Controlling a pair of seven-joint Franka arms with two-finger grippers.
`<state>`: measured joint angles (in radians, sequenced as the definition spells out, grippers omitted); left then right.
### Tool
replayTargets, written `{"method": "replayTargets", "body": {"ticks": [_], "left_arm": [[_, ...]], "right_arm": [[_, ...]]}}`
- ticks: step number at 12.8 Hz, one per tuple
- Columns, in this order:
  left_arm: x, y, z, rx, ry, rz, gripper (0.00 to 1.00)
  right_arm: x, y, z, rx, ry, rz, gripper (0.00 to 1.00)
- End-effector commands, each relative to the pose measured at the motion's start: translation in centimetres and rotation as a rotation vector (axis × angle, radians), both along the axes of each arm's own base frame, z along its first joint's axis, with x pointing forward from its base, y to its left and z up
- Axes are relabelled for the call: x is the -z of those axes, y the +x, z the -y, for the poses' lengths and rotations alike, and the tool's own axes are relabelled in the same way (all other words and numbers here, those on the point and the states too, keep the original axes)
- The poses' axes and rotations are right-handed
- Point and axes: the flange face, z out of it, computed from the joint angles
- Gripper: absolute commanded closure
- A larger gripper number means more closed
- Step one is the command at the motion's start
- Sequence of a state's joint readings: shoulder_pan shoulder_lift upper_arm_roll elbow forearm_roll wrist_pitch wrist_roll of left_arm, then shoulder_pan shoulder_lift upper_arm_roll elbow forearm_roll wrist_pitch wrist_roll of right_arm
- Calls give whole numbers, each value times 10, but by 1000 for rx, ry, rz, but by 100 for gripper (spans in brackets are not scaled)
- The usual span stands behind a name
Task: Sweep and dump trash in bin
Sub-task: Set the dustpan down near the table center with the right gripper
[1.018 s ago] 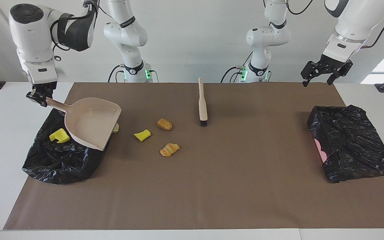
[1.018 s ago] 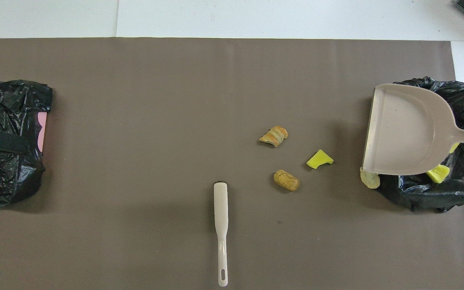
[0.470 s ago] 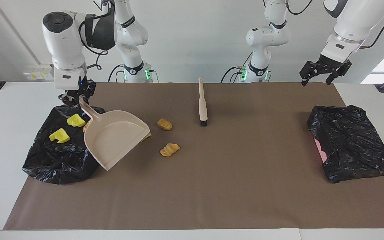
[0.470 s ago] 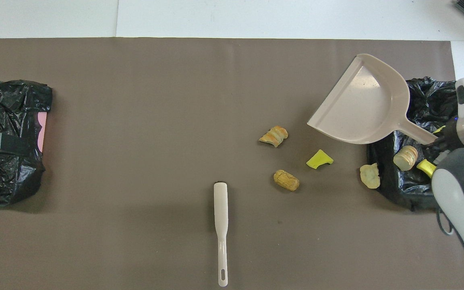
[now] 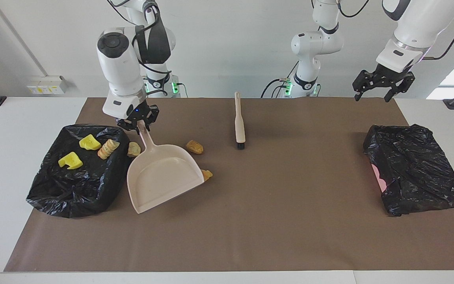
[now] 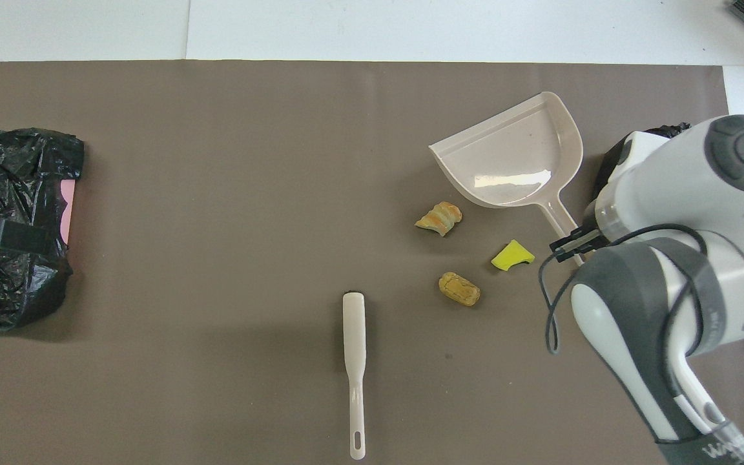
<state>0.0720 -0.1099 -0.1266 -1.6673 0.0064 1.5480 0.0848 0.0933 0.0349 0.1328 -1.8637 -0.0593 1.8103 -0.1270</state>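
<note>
- I am seeing the right gripper [image 5: 139, 125] clamping the dustpan [image 5: 163, 173] by its handle, the pan hanging tilted over the mat [image 5: 250, 221] beside the bin [image 5: 73, 193] at the right arm's end.
- The left gripper [image 5: 380, 85] is waiting spread wide, up over the mat's edge near the second bag [image 5: 416, 169].
- Two yellow wedges [image 5: 70, 160] and a tan chunk [image 5: 108, 148] are lying in the bin; another chunk [image 5: 134, 148] is sitting just beside it.
- A third wedge [image 6: 512, 256] and two chunks [image 6: 459, 289] are lying on the mat near the pan.
- The brush [image 5: 239, 122] is lying mid-mat.
- I am making out white lettering on the right arm's band in the overhead view, but cannot read it.
</note>
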Motion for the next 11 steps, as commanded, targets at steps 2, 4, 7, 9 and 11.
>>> {"method": "replayTargets", "body": {"ticks": [2, 4, 7, 9, 11], "left_arm": [[-4, 1, -4, 14, -17, 13, 0], [-4, 2, 1, 20, -17, 13, 0], [-3, 5, 2, 13, -47, 41, 0], [-5, 10, -1, -4, -57, 79, 0], [-5, 9, -1, -7, -56, 68, 0]], "right_arm": [[15, 13, -82, 170, 34, 27, 100], [33, 10, -129, 237, 42, 33, 100], [69, 19, -190, 385, 51, 12, 100], [91, 25, -238, 414, 67, 22, 100], [114, 34, -271, 445, 86, 34, 100]]}}
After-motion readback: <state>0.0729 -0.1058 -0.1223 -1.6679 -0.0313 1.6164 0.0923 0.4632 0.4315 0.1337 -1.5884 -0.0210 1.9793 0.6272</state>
